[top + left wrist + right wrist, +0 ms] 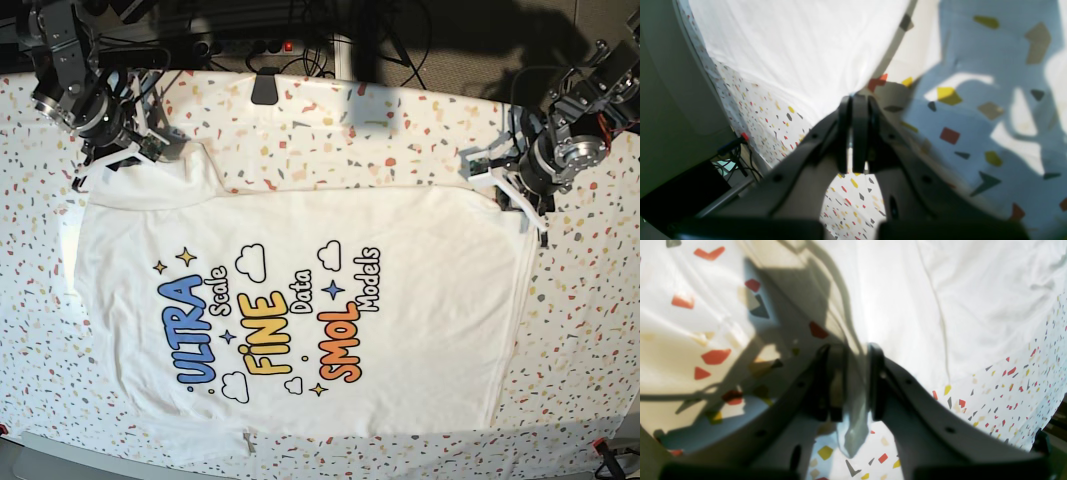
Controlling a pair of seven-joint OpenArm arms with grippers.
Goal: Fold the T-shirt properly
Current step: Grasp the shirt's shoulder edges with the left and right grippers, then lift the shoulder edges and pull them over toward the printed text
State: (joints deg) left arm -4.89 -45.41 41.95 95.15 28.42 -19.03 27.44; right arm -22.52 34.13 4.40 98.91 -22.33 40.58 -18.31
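Folding unstarted; our left pincer (pixel 857 100) pinches the white printed cotton T-shirt (pixel 400 300); our right pincer (pixel 848 353) is closing on another edge.

The large white short-sleeved cotton T-shirt (pixel 300 300) lay spread flat, print side up, its blue, yellow and orange lettering "ULTRA Scale FINE Data SMOL Models" turned sideways. Its cloth was mostly smooth. Two of its far corners were lifted slightly and bunched.
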